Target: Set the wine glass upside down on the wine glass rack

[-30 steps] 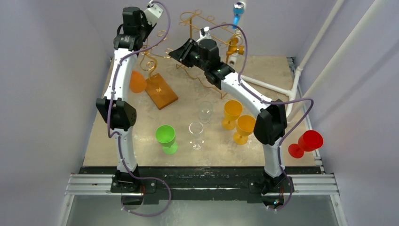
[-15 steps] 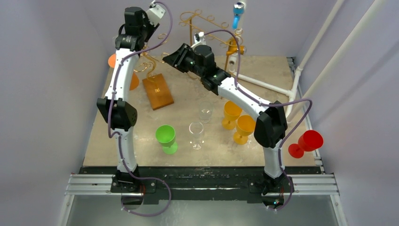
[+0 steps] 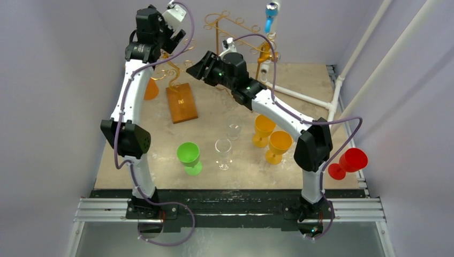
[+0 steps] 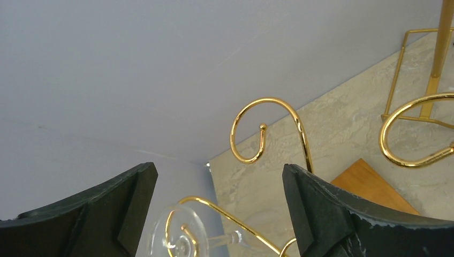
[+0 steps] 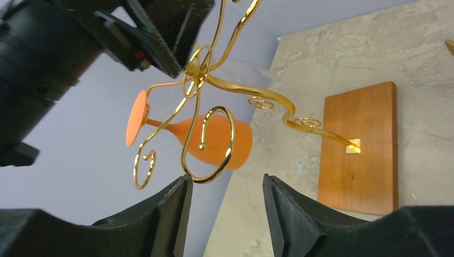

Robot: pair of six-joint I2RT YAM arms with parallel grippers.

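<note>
The gold wire wine glass rack point(image 3: 172, 72) stands on a wooden base point(image 3: 182, 101) at the back left. A clear wine glass hangs from one of its arms, and its foot point(image 4: 179, 235) and stem show in the left wrist view, hooked over the wire. My left gripper point(image 4: 219, 209) is wide open on either side of that foot and touches nothing. An orange glass point(image 5: 214, 140) hangs upside down on another arm. My right gripper point(image 5: 225, 198) is open just below a gold curl point(image 5: 211, 144), with its left fingertip close to the wire.
On the table stand a green glass point(image 3: 189, 156), two clear glasses point(image 3: 223, 152) point(image 3: 233, 127) and two yellow glasses point(image 3: 264, 128) point(image 3: 279, 145). A red glass point(image 3: 349, 162) sits near the right edge. A second gold rack point(image 3: 225, 24) stands at the back wall.
Both grippers have opened. The left one let go of the clear glass, which now hangs on the rack. The right one released the rack wire. The wooden base has turned slightly.
</note>
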